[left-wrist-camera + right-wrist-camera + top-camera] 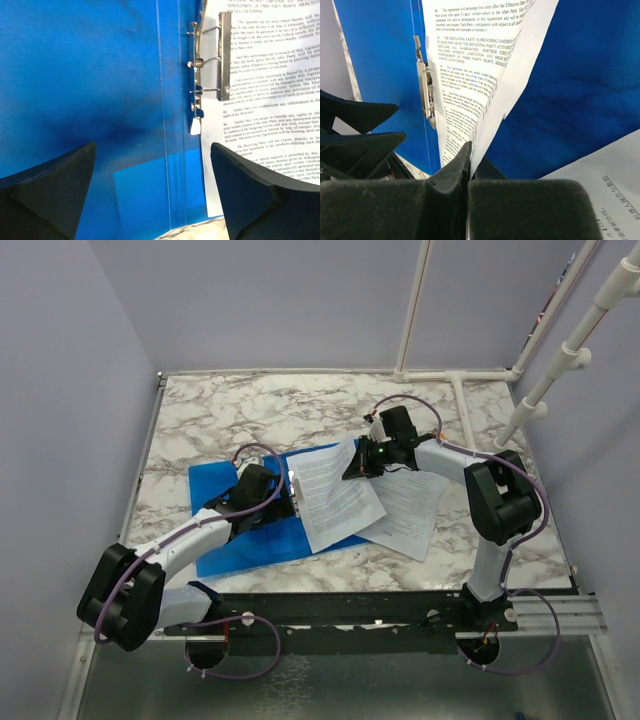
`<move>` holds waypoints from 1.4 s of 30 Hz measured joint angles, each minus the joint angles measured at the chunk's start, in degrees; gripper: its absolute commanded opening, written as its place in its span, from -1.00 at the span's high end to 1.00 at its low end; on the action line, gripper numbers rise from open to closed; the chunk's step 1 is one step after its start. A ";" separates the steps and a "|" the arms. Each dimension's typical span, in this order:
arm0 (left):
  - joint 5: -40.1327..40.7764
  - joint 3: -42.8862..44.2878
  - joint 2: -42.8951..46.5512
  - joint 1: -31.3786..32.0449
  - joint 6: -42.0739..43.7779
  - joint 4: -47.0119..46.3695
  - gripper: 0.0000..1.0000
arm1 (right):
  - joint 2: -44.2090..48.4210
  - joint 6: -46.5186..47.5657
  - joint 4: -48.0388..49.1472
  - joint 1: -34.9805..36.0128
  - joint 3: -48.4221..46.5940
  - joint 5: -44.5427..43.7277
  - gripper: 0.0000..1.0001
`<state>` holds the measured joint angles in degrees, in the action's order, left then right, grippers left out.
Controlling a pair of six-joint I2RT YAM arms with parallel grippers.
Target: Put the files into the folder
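While spread wide above the open blue folder (75, 75) on the marble table (250, 405), grips nothing with left gripper (152, 150), pinches with closed right gripper (469, 150) one printed sheet (470, 60) lying in the folder beside its metal clip (200, 75), second sheet (410, 515) resting on the table just right.

White tubular links (190, 540) alternate with bulky black joint housings (500, 502). Thin purple cables (410, 400) loop along them. A small green light (381, 451) glows on one black wrist block. The fingers (50, 195) are matte black wedges.

Marble table (300, 405): open blue folder (215, 485), loose sheet (410, 515) beside.
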<state>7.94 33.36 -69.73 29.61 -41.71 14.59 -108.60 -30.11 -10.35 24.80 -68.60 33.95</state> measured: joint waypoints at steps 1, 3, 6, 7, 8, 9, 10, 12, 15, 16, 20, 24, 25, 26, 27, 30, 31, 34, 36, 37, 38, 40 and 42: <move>-0.90 0.02 -0.24 0.02 0.00 -0.35 -0.96 | 0.00 -0.13 0.09 0.00 0.04 -0.07 0.99; -2.82 0.02 -1.20 0.04 -0.02 -1.20 -0.97 | 0.00 -0.48 0.46 0.00 0.35 -0.17 0.99; -4.66 0.28 -3.48 0.46 -0.07 -2.27 -0.98 | 0.00 -1.01 1.07 0.00 1.20 -0.44 0.99; -5.20 0.48 -4.39 0.70 -0.22 -2.97 -0.98 | 0.00 -1.25 1.42 0.00 1.60 -0.55 0.99; -5.20 0.48 -4.39 0.70 -0.22 -2.97 -0.98 | 0.00 -1.40 1.75 0.00 2.01 -0.63 0.99; -5.57 1.11 -5.51 1.25 -0.35 -3.80 -0.98 | 0.00 -1.57 1.95 0.00 2.43 -0.74 0.99; -5.73 1.38 -6.19 1.53 -0.46 -4.35 -0.98 | 0.00 -1.84 2.29 0.00 2.91 -0.85 0.99; -5.99 1.90 -7.28 2.12 -0.70 -5.49 -0.98 | 0.02 -2.08 2.89 0.00 3.74 -0.96 0.99; -6.01 2.54 -8.68 2.80 -1.11 -7.15 -0.98 | 0.07 -2.49 3.48 0.00 4.87 -1.27 0.99; -6.01 2.62 -9.03 2.86 -1.27 -7.65 -0.98 | 0.07 -2.58 3.50 0.00 5.16 -1.36 0.99; -5.95 3.13 -10.29 3.15 -1.81 -9.20 -0.95 | 0.07 -2.71 3.52 0.00 5.60 -1.60 0.99; -5.92 3.54 -11.08 3.15 -2.05 -9.99 -0.91 | 0.07 -2.71 3.50 0.00 5.60 -1.79 0.99; -5.92 3.58 -11.15 3.15 -2.08 -10.08 -0.91 | 0.07 -2.71 3.50 0.00 5.57 -1.84 0.99; -5.95 3.58 -11.17 3.15 -2.10 -10.10 -0.91 | 0.07 -2.69 3.50 0.00 5.57 -1.88 0.99; -5.97 3.58 -11.15 3.15 -2.10 -10.08 -0.91 | 0.07 -2.69 3.50 0.00 5.57 -1.99 0.99; -6.03 3.58 -10.80 3.15 -2.16 -9.62 -0.91 | 0.07 -2.64 3.45 0.00 5.55 -2.49 0.99; -6.40 3.58 -10.45 3.15 -2.19 -9.03 -0.91 | 0.07 -2.64 3.45 0.00 5.55 -2.71 0.99; -8.28 3.58 -9.68 3.17 -2.25 -7.69 -0.90 | 0.07 -2.62 3.41 0.00 5.38 -3.17 0.99; -10.14 3.58 -9.20 3.26 -2.43 -6.86 -0.90 | 0.07 -2.64 3.41 0.00 5.22 -3.43 0.99; -10.84 3.58 -9.03 3.39 -2.56 -6.51 -0.90 | 0.07 -2.62 3.41 0.00 5.18 -3.56 0.99; -11.87 3.58 -8.70 3.63 -2.82 -6.01 -0.90 | 0.07 -2.62 3.39 0.00 5.14 -3.74 0.99; -13.25 3.61 -8.26 3.93 -3.08 -5.35 -0.90 | 0.07 -2.62 3.41 0.00 5.11 -3.87 0.99; -14.49 3.72 -7.96 4.28 -3.52 -5.05 -0.90 | 0.07 -2.64 3.41 0.00 5.11 -3.93 0.99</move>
<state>-6.55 37.08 -77.69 33.89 -45.23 9.54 -108.53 -32.75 -6.94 24.80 -63.48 30.02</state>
